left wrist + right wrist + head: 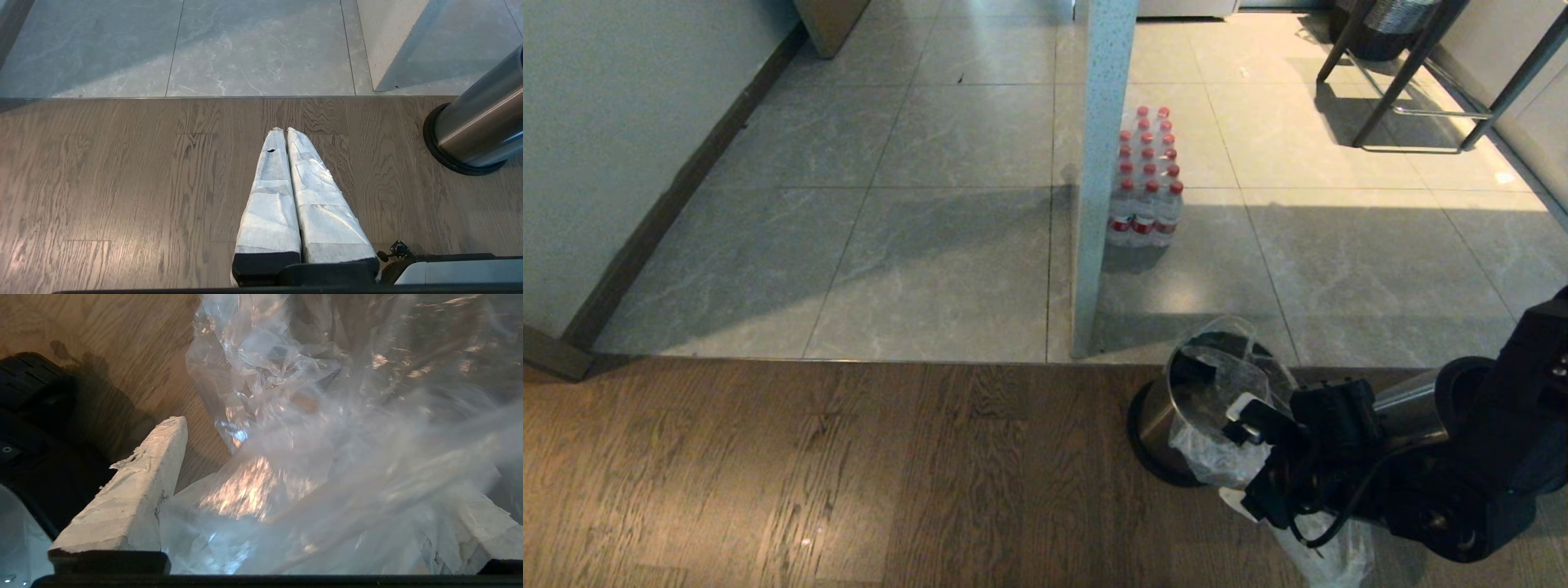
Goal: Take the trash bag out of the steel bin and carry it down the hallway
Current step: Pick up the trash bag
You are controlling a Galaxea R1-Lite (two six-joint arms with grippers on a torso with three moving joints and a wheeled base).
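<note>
The steel bin (1156,425) stands on the wood floor at the lower right, by the tile edge; its side also shows in the left wrist view (478,130). A clear trash bag (1225,384) lines it, spills over the near rim and hangs down past my right gripper (1241,453). That gripper is at the bin's near rim, open. In the right wrist view, crumpled bag film (286,416) fills the wide gap between its white fingers (135,486). My left gripper (284,131) hangs shut and empty over the wood floor, left of the bin.
The hallway's pale tiles (947,245) begin just beyond the wood strip. A speckled partition (1098,163) rises behind the bin, with a pack of red-capped water bottles (1145,175) beside it. Metal stool legs (1413,82) stand far right. A wall with dark skirting (678,188) runs along the left.
</note>
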